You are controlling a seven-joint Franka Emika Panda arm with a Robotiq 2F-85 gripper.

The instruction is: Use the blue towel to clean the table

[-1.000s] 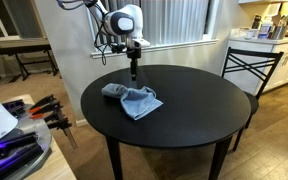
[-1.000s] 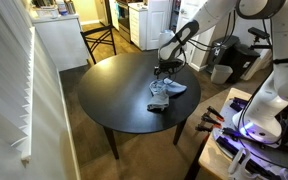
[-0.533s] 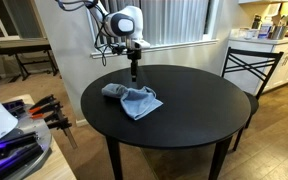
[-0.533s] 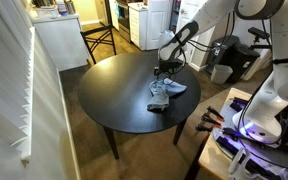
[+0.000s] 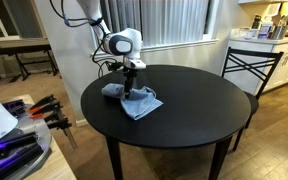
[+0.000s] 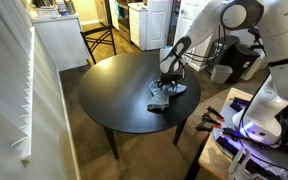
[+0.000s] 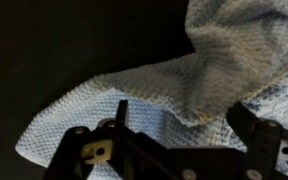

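A crumpled blue towel (image 5: 134, 100) lies on the round black table (image 5: 194, 105), near its edge on the robot's side; it also shows in the other exterior view (image 6: 169, 90). My gripper (image 5: 131, 88) has come down right over the towel (image 7: 184, 70). In the wrist view its two fingers (image 7: 184, 125) stand apart, one on each side of a raised fold of the cloth, and are open. The fingertips are close to or touching the fabric.
A black metal chair (image 5: 250, 68) stands at the table's far side. A stand with clamps and tools (image 5: 44, 112) is beside the table. A white counter (image 6: 59, 40) and kitchen appliances (image 6: 149, 20) lie beyond.
The gripper has moved down and toward the towel, from hovering above the table behind it to sitting over the cloth.
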